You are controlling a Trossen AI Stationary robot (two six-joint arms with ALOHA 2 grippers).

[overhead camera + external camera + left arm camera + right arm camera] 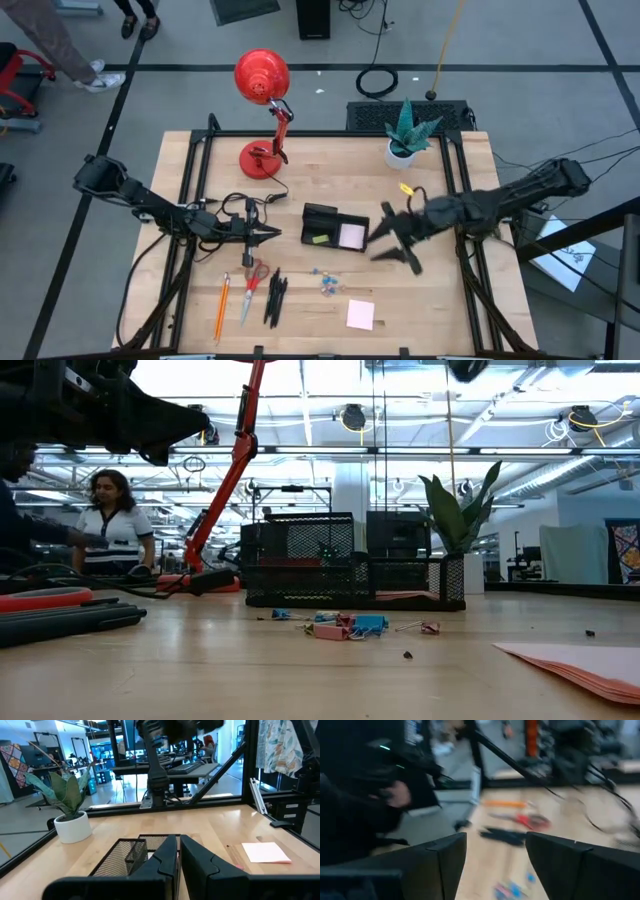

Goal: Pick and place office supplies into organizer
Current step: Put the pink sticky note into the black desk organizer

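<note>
The black mesh organizer sits mid-table, with a yellow-green piece and a pale pad inside it. In front of it lie an orange pencil, red-handled scissors, black pens, blue clips and a pink sticky pad. My left gripper is shut and hovers left of the organizer. My right gripper is open, empty and above the table just right of the organizer. In its wrist view it looks toward the pens and scissors.
A red desk lamp stands at the far left of the table and a white plant pot at the far right. Cables lie by the left gripper. A person sits beyond the table. Bare wood lies right of the pad.
</note>
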